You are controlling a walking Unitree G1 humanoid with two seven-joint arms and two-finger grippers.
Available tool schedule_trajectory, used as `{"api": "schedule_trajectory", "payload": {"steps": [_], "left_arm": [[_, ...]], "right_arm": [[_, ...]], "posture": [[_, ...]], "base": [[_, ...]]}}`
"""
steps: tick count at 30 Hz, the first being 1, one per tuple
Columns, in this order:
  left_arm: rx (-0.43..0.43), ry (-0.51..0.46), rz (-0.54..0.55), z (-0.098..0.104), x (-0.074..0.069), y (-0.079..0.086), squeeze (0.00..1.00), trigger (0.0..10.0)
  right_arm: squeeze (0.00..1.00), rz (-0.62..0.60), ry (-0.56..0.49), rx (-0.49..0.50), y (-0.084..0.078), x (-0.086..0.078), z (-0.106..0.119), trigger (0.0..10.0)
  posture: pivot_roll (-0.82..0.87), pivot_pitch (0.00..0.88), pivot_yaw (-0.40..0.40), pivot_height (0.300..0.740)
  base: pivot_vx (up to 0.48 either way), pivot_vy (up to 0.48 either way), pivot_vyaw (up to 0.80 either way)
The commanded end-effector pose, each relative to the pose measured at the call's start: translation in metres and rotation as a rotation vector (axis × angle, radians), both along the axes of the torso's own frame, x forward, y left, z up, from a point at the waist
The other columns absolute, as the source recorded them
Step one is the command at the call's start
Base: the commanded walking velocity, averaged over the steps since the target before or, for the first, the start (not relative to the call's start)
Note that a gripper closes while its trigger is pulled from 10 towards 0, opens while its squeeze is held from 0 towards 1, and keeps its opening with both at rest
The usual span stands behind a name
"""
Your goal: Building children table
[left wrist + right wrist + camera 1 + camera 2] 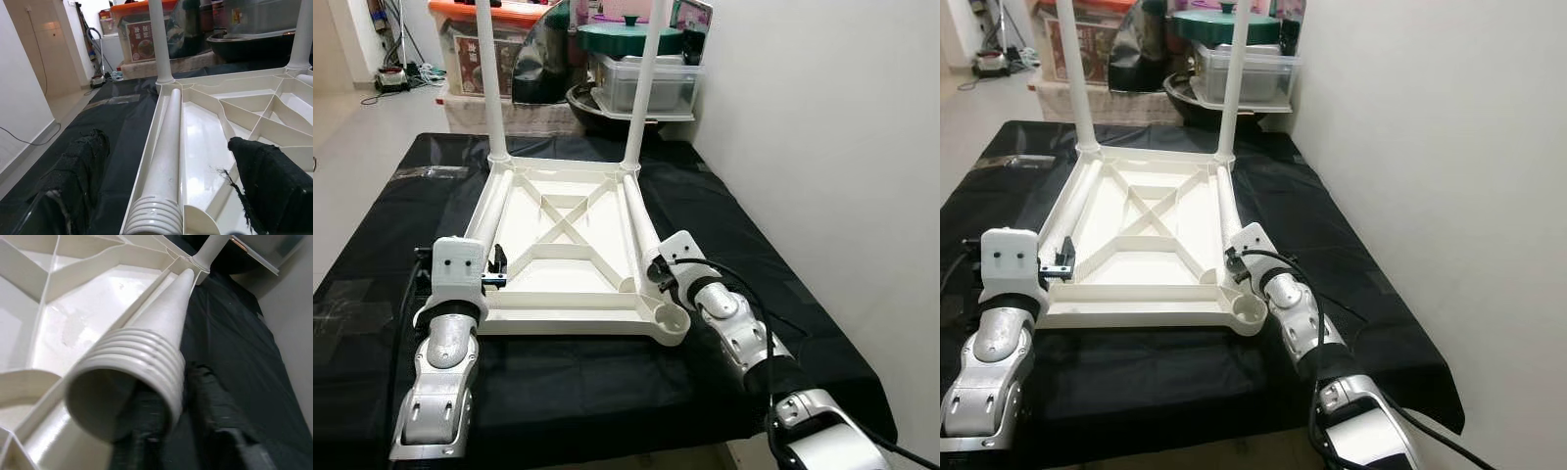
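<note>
A white plastic tabletop [570,323] lies upside down on the black cloth. Two white legs [489,78] [646,88] stand upright in its far corners. Two more legs lie loose along its sides. My left gripper [495,268] is open, its black fingers [83,161] set wide on either side of the left leg's [166,142] threaded end. My right gripper [659,271] sits at the near end of the right leg [642,220]. The ribbed thread of that leg [137,377] is close to the wrist camera. An empty round socket [674,321] shows at the near right corner.
Plastic storage bins [641,78], an orange-lidded box [475,39] and a dark bowl stand behind the table's far edge. A white wall [822,147] runs close along the right. Bare floor with cables [391,88] lies to the left.
</note>
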State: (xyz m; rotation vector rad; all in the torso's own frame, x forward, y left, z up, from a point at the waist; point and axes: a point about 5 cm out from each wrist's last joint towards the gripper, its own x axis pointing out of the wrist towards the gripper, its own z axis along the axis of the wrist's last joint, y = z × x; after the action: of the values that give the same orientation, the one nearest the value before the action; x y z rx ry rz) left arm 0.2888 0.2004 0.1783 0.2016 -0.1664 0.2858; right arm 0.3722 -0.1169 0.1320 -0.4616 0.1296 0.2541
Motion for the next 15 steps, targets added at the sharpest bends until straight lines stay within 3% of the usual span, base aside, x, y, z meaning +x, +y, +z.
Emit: {"api": "schedule_trajectory", "payload": {"steps": [1,7,10,14,15], "left_arm": [[0.005,0.014,-0.003,-0.002,0.000,-0.002,0.00,10.0],[0.007,0.015,-0.002,-0.002,0.000,-0.002,0.00,10.0],[0.008,0.013,0.007,-0.002,0.000,0.001,0.00,10.0],[-0.018,0.007,-0.014,-0.002,0.001,-0.002,0.00,10.0],[-0.018,0.007,-0.014,-0.002,0.001,-0.002,0.00,10.0]], "right_arm": [[0.00,0.022,0.013,0.019,0.001,-0.002,-0.004,0.0],[0.00,0.023,0.019,0.027,0.005,-0.004,-0.009,0.0],[0.00,-0.021,-0.016,0.059,-0.002,-0.001,-0.001,0.0],[0.00,-0.031,-0.194,0.216,-0.036,0.000,0.041,0.0],[0.00,-0.031,-0.194,0.216,-0.036,0.000,0.041,0.0]], "posture": [[0.06,0.000,-0.144,0.740],[0.07,0.000,-0.147,0.740],[0.06,0.000,-0.143,0.740],[0.04,0.000,-0.127,0.740],[0.04,0.000,-0.127,0.740]], "base": [[0.000,0.000,0.00],[0.000,0.000,0.00],[0.000,0.000,0.00],[0.000,0.000,0.00],[0.000,0.000,0.00]]}}
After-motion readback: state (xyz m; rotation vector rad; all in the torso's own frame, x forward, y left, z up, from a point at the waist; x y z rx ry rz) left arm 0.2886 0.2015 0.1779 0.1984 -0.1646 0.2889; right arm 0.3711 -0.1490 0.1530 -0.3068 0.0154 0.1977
